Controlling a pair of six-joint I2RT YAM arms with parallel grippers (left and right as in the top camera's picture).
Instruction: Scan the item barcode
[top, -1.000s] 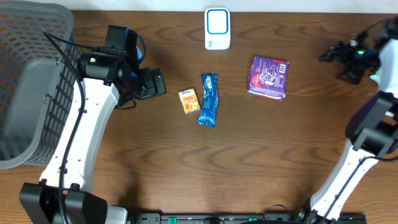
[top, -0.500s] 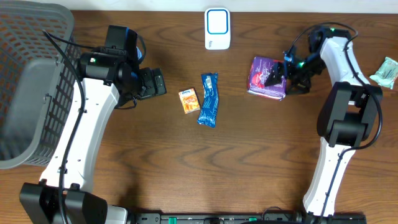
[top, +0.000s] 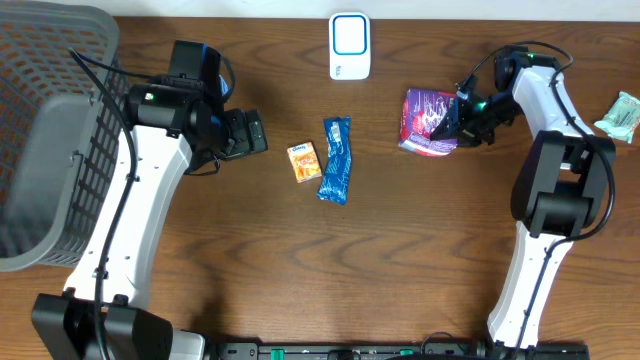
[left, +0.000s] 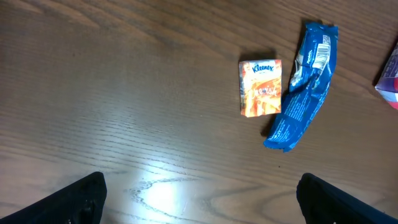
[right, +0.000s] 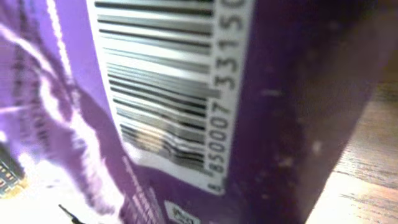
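- Vs 1 s ago: right arm was folded back at the far right edge of the table (top: 400, 260). It now reaches in to the purple pack (top: 425, 122).
- Vs 0.5 s ago: right gripper (top: 458, 122) was at the pack's right edge with the pack lying flat. The pack now looks shorter and tipped, with a pale/red underside strip showing along its near edge.
- Right claw: pinched narrow on the pack's right edge, going by overhead.
- Task item, i.e. the purple pack: right of centre, below-right of the white scanner (top: 350, 46) and apart from it.
- Left arm is unchanged across the frames. Left gripper (top: 250, 132) is spread wide with nothing in it, hovering left of the orange Kleenex pack (top: 304, 161).
- Blue wrapper (top: 337, 160) lies just beside the Kleenex pack, both same as before.
- Grey basket (top: 50, 130) sits at far left and a green packet (top: 622, 112) at the right edge; both are cut off by the frame.
- Hard to see: the right wrist view is filled by the pack's purple face and barcode strip, blurred and too close. Its own fingers don't show there, and only a sliver of wood shows at lower right.
- Left wrist view: only the dark finger tips show at the bottom corners, and the purple pack is clipped at the right edge.
- Pack's print is unreadable from overhead.
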